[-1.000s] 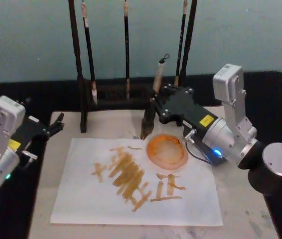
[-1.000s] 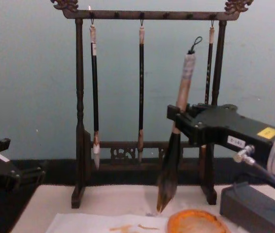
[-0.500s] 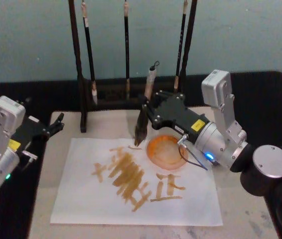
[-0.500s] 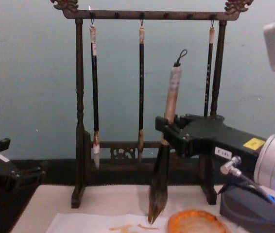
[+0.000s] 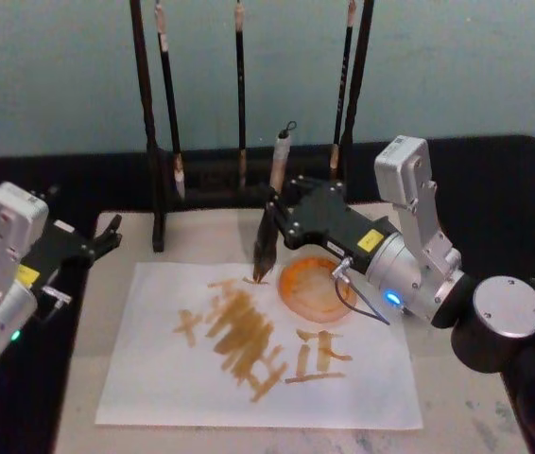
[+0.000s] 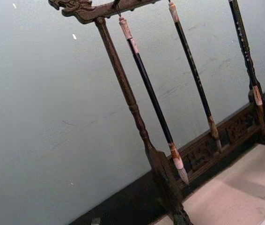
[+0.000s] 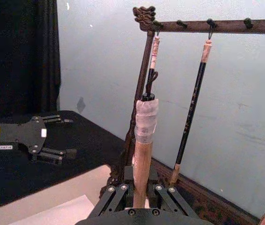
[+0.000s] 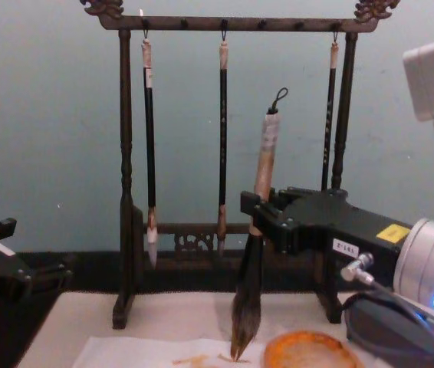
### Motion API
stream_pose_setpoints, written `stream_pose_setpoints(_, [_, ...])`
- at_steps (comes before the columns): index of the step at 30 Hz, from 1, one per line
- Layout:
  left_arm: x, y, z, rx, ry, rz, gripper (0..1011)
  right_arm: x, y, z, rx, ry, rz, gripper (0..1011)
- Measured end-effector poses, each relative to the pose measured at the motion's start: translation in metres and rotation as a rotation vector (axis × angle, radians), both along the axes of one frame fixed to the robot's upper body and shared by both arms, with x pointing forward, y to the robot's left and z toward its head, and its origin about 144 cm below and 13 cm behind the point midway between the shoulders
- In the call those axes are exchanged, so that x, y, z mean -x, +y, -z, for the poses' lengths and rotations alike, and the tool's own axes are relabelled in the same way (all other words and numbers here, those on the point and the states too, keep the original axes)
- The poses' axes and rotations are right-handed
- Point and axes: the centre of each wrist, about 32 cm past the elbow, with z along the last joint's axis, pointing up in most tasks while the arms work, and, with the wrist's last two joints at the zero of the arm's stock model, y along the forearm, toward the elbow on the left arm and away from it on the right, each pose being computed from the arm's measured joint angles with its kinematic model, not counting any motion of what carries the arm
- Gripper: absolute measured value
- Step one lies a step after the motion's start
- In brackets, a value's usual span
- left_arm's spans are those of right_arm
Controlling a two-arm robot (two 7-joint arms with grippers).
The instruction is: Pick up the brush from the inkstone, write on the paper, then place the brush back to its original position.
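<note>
My right gripper (image 5: 277, 214) is shut on the brush (image 5: 270, 216), gripping it where the tan handle meets the black lower section. The brush stands nearly upright. Its bushy tip rests at the paper's (image 5: 154, 378) far edge, at the top of the orange-yellow strokes, just left of the round orange inkstone (image 5: 315, 288). In the chest view the brush (image 8: 263, 165) hangs from my right gripper (image 8: 254, 220), bristles down beside the inkstone (image 8: 309, 351). In the right wrist view the brush handle (image 7: 143, 154) rises between the jaws. My left gripper (image 5: 107, 236) is parked open at the table's left side.
A dark wooden brush stand (image 5: 159, 218) with three thin hanging brushes (image 8: 223, 130) rises right behind the paper, close to the held brush. A grey block (image 8: 401, 330) lies right of the inkstone. The paper lies on a beige mat (image 5: 211, 232).
My right gripper has carried the brush leftward and lower. The bristle tip went from beside the inkstone's far rim down to the paper's far edge. The left arm stayed still.
</note>
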Motion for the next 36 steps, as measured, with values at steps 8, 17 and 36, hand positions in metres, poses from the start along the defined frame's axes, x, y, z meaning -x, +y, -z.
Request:
stream_pose_setpoints(8, [0.0000,0.0000,0.0000,0.000,0.000,0.000,1010,0.0008,0.0001,0.0003,0.003,0.002,-0.001,169])
stream_pose_setpoints(17, [0.0000,0.0000,0.0000,0.000,0.000,0.000,1010,0.0028,-0.0011,-0.0014,0.005,-0.004,0.000,169])
stream_pose_setpoints(36, [0.0000,0.0000,0.0000,0.000,0.000,0.000,1010,0.0059,-0.0004,0.0006,0.018,0.009,-0.008,169])
